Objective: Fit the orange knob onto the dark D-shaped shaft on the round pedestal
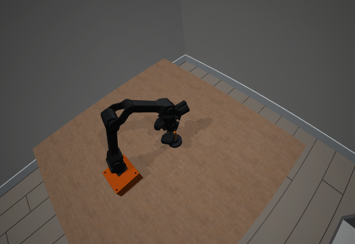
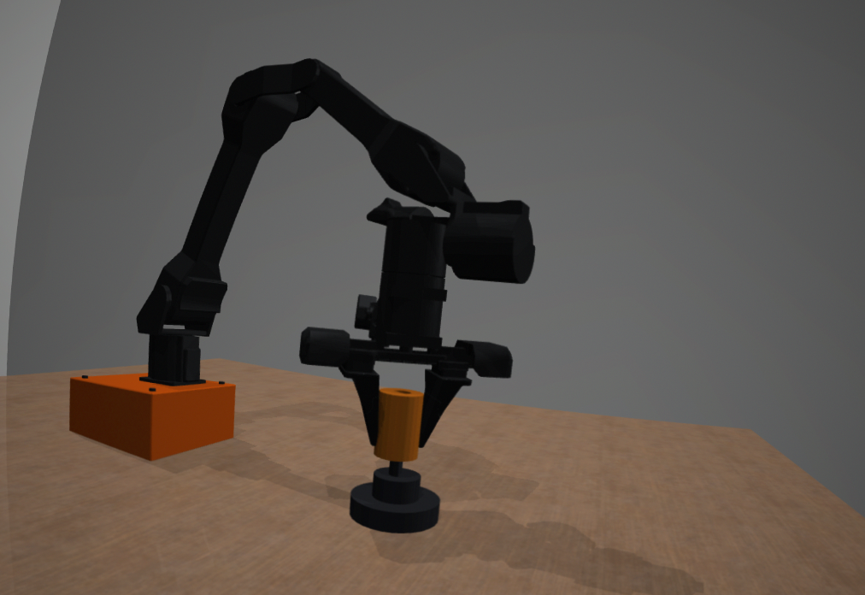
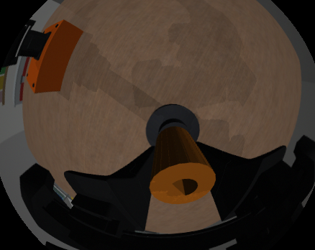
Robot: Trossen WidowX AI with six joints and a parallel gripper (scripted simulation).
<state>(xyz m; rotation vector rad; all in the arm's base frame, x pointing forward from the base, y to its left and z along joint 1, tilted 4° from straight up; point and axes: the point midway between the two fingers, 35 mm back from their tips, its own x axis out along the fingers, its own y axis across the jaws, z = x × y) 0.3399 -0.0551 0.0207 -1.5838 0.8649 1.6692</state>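
Exterior view: pincer (image 1: 174, 134) (image 2: 397, 443) (image 3: 175, 148) clamped on orange knob (image 1: 175, 133) (image 2: 399, 425) (image 3: 183, 169), gripped across its sides. Knob between the fingertips, long axis near upright, slight lean, directly over round pedestal (image 1: 179, 143) (image 2: 394, 515) (image 3: 154, 123). Short stretch of dark shaft (image 2: 395, 468) visible below knob, so not seated. Flat alignment unreadable; probably needs slow twist under light downward press, then release once seated.

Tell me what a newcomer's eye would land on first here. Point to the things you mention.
Probably the orange knob (image 1: 175, 133) (image 2: 399, 425) (image 3: 183, 183), bright between the black fingers of the gripper (image 2: 397, 444) and above the dark round pedestal (image 1: 178, 142) (image 2: 395, 514) (image 3: 156, 123). Next, likely the orange base block (image 1: 127, 179) (image 2: 111, 411) (image 3: 57, 65) under the arm's foot, then the black arm (image 1: 145, 106) (image 2: 353, 108) arching between them.
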